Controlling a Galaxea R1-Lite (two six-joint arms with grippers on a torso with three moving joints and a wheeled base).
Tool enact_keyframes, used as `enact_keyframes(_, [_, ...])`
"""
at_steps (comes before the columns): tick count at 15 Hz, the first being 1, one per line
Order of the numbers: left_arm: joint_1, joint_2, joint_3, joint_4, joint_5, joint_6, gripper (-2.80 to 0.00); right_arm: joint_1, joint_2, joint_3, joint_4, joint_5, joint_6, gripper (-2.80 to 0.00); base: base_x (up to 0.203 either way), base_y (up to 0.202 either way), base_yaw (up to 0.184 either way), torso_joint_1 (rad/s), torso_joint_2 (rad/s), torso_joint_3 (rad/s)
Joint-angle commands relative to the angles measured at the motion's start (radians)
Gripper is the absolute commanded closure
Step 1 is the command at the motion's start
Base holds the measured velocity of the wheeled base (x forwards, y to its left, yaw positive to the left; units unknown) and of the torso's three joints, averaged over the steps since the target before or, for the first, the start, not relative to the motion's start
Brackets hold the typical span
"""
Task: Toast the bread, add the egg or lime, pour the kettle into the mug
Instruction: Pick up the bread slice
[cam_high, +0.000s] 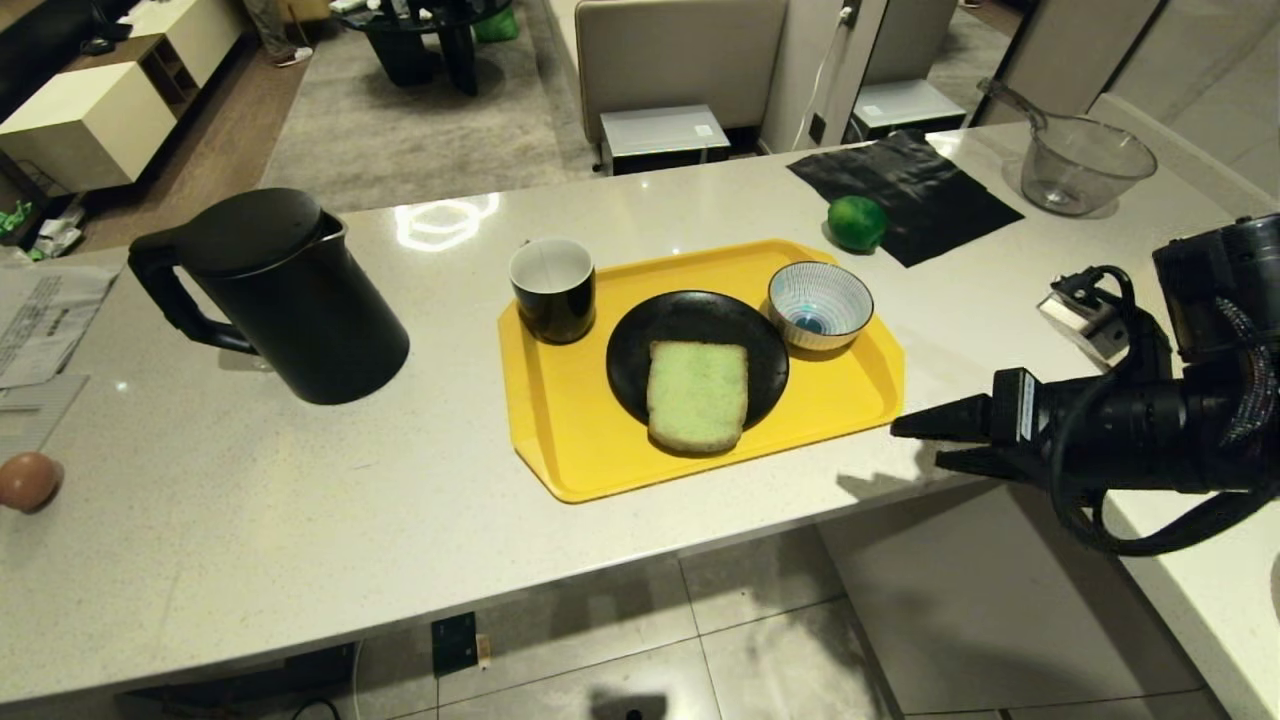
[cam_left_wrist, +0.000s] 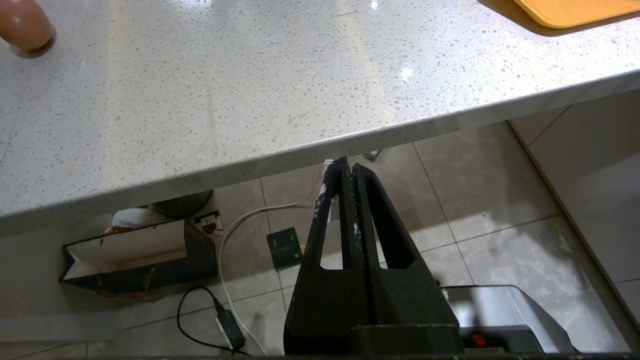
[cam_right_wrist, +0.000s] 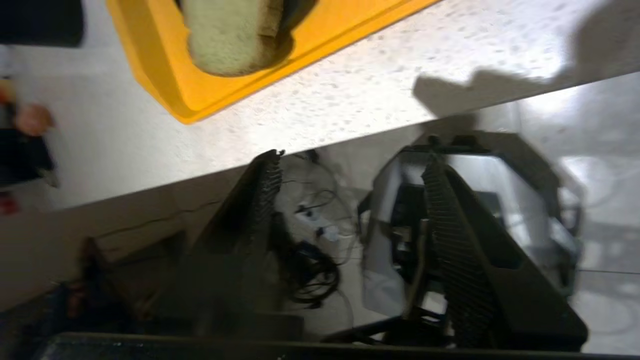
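Note:
The pale green bread (cam_high: 697, 395) lies on a black plate (cam_high: 640, 340) on the yellow tray (cam_high: 560, 440). Beside the plate on the tray stands the black mug (cam_high: 552, 288), white inside. The black kettle (cam_high: 290, 300) stands left of the tray, and the lime (cam_high: 857, 222) lies behind it. A pinkish-brown egg (cam_high: 28, 481) rests at the counter's far left. My right gripper (cam_high: 925, 443) hovers open and empty at the counter's front edge, just right of the tray. In the right wrist view, the bread (cam_right_wrist: 230, 35) lies beyond the right gripper (cam_right_wrist: 352, 160). My left gripper (cam_left_wrist: 341, 167) is shut, parked below the counter edge.
A blue-and-white striped bowl (cam_high: 820, 305) sits on the tray's right side. Behind it lie a black cloth (cam_high: 905, 195) and a glass bowl (cam_high: 1085, 165). A camera is mounted on my right arm. Papers (cam_high: 40, 320) lie at the far left. Tiled floor lies below the counter's front edge.

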Motion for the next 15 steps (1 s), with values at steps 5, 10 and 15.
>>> enact_keyframes(5, [0.000, -0.001, 0.000, -0.001, 0.001, 0.000, 0.00, 0.075, 0.041, -0.049, 0.016, 0.145, 0.103, -2.80, 0.000, 0.000, 0.000, 0.000, 0.00, 0.000])
enact_keyframes(10, [0.000, -0.001, 0.000, 0.001, 0.001, 0.000, 0.00, 0.176, 0.108, -0.072, 0.012, 0.144, 0.110, -2.80, 0.000, 0.000, 0.000, 0.000, 0.00, 0.000])
enact_keyframes(15, [0.000, -0.001, 0.000, -0.001, 0.001, 0.000, 0.00, 0.274, 0.224, -0.164, 0.011, 0.071, 0.109, -2.80, 0.000, 0.000, 0.000, 0.000, 0.00, 0.000])
